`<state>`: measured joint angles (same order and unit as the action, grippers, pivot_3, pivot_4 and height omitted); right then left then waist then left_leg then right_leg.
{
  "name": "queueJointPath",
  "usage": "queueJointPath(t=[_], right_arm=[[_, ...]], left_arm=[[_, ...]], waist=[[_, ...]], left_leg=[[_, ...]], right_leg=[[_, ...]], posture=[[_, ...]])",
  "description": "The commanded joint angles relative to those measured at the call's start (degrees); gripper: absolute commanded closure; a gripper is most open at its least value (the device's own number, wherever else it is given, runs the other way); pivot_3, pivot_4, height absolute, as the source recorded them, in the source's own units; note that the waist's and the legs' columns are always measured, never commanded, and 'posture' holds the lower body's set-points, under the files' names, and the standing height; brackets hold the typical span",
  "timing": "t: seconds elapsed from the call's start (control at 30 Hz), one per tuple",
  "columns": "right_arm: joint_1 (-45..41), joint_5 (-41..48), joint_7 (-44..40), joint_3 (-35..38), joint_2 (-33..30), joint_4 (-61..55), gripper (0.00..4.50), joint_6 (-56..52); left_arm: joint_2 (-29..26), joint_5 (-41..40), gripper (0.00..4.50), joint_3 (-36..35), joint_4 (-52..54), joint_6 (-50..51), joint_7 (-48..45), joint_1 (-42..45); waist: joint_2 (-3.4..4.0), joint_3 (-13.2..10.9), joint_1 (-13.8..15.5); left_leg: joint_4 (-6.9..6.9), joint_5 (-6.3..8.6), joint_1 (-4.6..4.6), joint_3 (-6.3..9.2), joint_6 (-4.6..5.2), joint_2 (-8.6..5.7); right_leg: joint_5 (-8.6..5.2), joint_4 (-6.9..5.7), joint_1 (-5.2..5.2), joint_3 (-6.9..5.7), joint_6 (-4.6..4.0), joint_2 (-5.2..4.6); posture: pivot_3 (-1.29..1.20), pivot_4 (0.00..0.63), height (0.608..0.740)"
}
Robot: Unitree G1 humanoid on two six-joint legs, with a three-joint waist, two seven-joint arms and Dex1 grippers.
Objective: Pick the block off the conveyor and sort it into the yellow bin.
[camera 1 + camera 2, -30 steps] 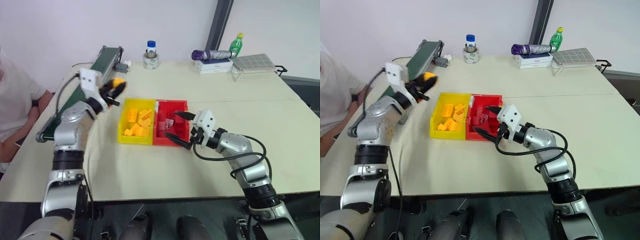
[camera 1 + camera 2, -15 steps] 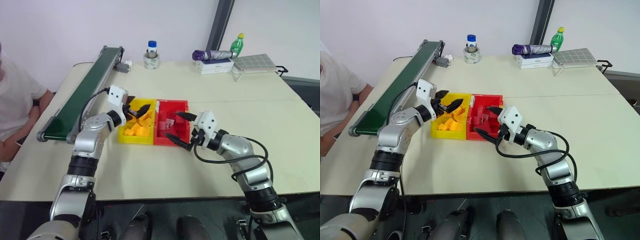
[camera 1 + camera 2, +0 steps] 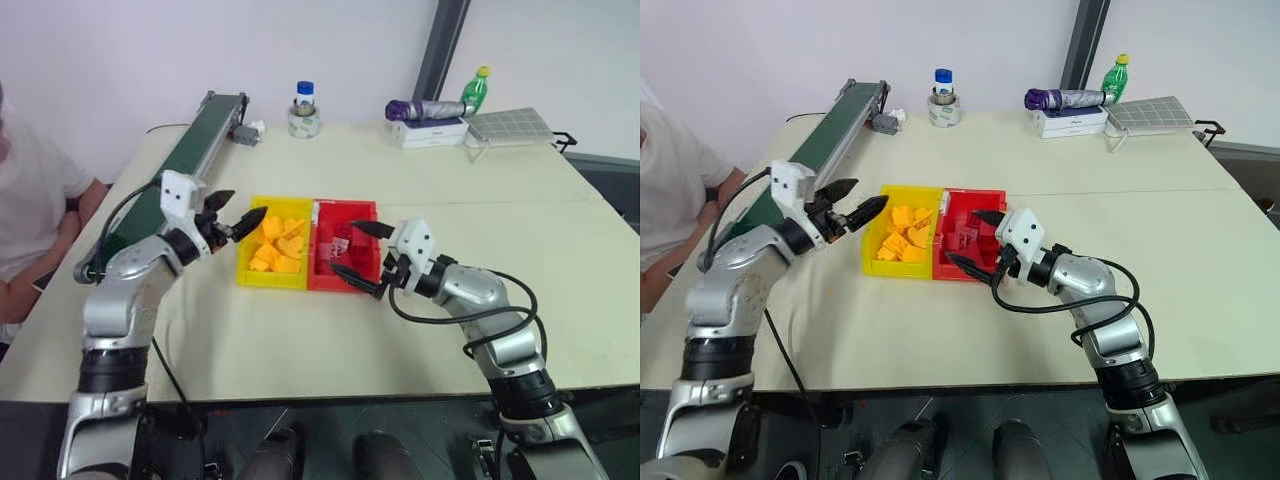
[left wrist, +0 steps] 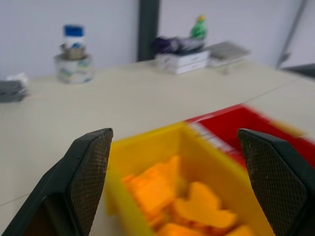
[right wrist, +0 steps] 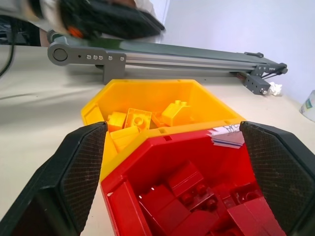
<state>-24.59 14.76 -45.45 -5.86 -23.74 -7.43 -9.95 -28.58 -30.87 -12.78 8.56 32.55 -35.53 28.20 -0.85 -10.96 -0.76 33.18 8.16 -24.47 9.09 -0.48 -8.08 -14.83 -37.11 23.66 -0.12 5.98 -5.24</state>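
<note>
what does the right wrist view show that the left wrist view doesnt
Right wrist view only: the conveyor, the red bricks heaped in the red bin, and the left gripper passing above the conveyor. Left wrist view only: the far end of the table with a blue-capped jar, a green bottle and a white box. Both: the yellow bin with yellow blocks, the red bin beside it, each between open fingers.

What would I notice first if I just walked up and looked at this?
Two bright trays side by side mid-table: the yellow bin full of yellow bricks, and the red bin full of red ones. The left gripper hangs open and empty beside the yellow bin, the right gripper open at the red one. The long green conveyor runs along the table's left edge.
</note>
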Motion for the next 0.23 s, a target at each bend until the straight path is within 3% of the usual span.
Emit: queueJointPath(t=[0.03,0.23], right_arm=[[-0.37,1.74,-0.47,2.01,-0.85,-1.79,0.0,-0.02],[-1.45,7.4,-0.93,4.94,-0.48,-3.36,0.0,-3.49]], left_arm=[[-4.59,-4.62,0.25,-4.6,5.74,3.48,-2.52,-3.87],[-8.13,-5.91,0.25,-7.52,7.39,2.56,-3.96,-10.15]], waist=[[0.03,0.01,-0.13],[0.05,0.0,-0.01]], left_leg=[[-0.01,0.0,0.01,-0.01,0.0,0.01],[-0.02,0.0,0.02,-0.02,0.0,0.02]], right_leg=[[-0.01,-0.01,0.0,0.0,-0.03,0.0],[-0.11,-0.01,0.01,0.05,-0.22,0.0]], posture=[[0.0,0.15,0.74],[0.0,0.15,0.74]])
